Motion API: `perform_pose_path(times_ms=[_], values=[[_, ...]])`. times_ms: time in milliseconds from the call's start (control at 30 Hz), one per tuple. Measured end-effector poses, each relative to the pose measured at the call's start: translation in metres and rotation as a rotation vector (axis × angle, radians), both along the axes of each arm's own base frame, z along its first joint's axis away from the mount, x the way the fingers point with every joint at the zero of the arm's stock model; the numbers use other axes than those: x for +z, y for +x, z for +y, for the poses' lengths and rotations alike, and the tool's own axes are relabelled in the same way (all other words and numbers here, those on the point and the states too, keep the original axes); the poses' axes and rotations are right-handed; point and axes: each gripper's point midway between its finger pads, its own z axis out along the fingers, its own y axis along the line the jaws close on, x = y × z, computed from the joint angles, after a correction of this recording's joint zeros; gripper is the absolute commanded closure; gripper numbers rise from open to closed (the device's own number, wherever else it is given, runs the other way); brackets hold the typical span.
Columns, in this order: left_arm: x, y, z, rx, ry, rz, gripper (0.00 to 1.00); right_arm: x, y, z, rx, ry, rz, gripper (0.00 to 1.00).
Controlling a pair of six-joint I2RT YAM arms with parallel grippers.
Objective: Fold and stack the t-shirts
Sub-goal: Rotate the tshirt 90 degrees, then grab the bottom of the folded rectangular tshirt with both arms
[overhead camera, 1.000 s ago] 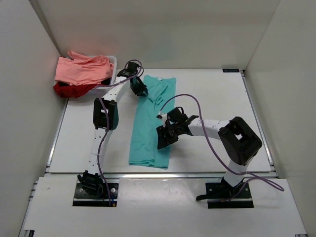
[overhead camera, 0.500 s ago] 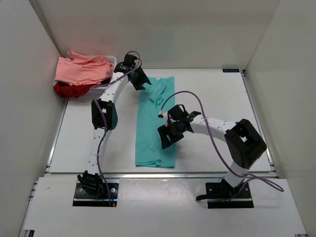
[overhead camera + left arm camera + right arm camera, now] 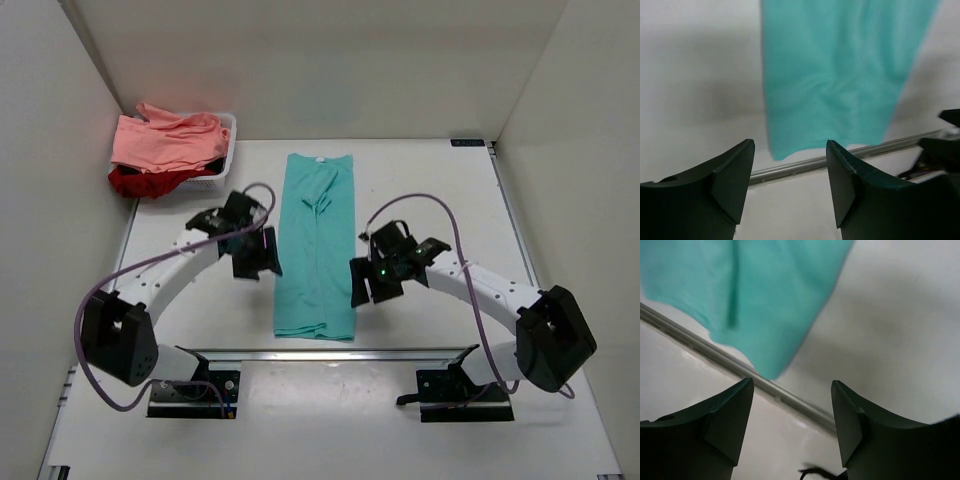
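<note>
The teal t-shirt point(image 3: 318, 246) lies on the table as a long narrow strip, collar at the far end. Its near hem shows in the left wrist view point(image 3: 840, 75) and the right wrist view point(image 3: 750, 295). My left gripper point(image 3: 258, 262) is open and empty, just left of the strip. My right gripper point(image 3: 367, 285) is open and empty, just right of it. The salmon pink t-shirt point(image 3: 165, 137) lies on top of the dark red t-shirt point(image 3: 140, 182) in the basket at the far left.
The white plastic basket point(image 3: 222, 160) stands at the table's far left corner. A metal rail point(image 3: 330, 351) runs along the table's near edge, just past the teal hem. White walls close in the left, back and right sides.
The left arm has swung from the shirt's collar end down to the strip's left side. The right gripper has let go and drawn off to the right. The shirt now lies straight.
</note>
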Motion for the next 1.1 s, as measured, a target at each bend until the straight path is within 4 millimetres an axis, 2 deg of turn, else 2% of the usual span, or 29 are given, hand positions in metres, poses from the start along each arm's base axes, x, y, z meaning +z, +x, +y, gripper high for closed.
perform_pose_path(times_ms=[100,167,233,300,600,700,733,767,833,900,933,1000,1033,1100], values=[[-0.050,-0.057,0.011,-0.043,0.062,0.137,0.28,-0.035,-0.042,-0.007,-0.028,-0.049,0.137,0.40],[-0.076,-0.082,0.017,-0.062,0.107,0.213,0.29,-0.053,-0.064,-0.011,-0.050,-0.070,0.209,0.41],[-0.088,-0.095,0.021,-0.076,0.128,0.250,0.29,-0.063,-0.079,-0.011,-0.073,-0.077,0.262,0.41],[-0.093,-0.097,0.023,-0.074,0.135,0.255,0.28,-0.065,-0.084,-0.005,-0.092,-0.067,0.293,0.41],[-0.106,-0.093,0.020,-0.060,0.098,0.212,0.29,-0.063,-0.068,0.040,-0.159,0.051,0.331,0.42],[-0.106,-0.090,0.014,-0.063,0.072,0.198,0.29,-0.063,-0.060,0.051,-0.172,0.063,0.333,0.47],[-0.106,-0.089,0.011,-0.066,0.064,0.191,0.30,-0.063,-0.059,0.053,-0.173,0.065,0.334,0.54],[-0.107,-0.088,0.008,-0.071,0.056,0.189,0.35,-0.064,-0.058,0.055,-0.173,0.063,0.333,0.62],[-0.108,-0.089,0.002,-0.083,0.039,0.193,0.42,-0.068,-0.059,0.055,-0.178,0.051,0.336,0.91],[-0.111,-0.092,-0.001,-0.088,0.015,0.198,0.59,-0.072,-0.061,0.053,-0.189,0.030,0.343,0.97],[-0.112,-0.093,-0.002,-0.085,0.007,0.201,0.63,-0.073,-0.062,0.052,-0.190,0.023,0.348,0.98],[-0.114,-0.100,-0.003,-0.087,-0.012,0.215,0.92,-0.074,-0.065,0.052,-0.187,0.018,0.355,0.99],[-0.116,-0.103,-0.002,-0.093,-0.012,0.217,0.98,-0.074,-0.067,0.053,-0.182,0.016,0.358,1.00],[-0.116,-0.110,-0.004,-0.106,-0.027,0.238,1.00,-0.073,-0.073,0.052,-0.168,0.009,0.372,1.00]])
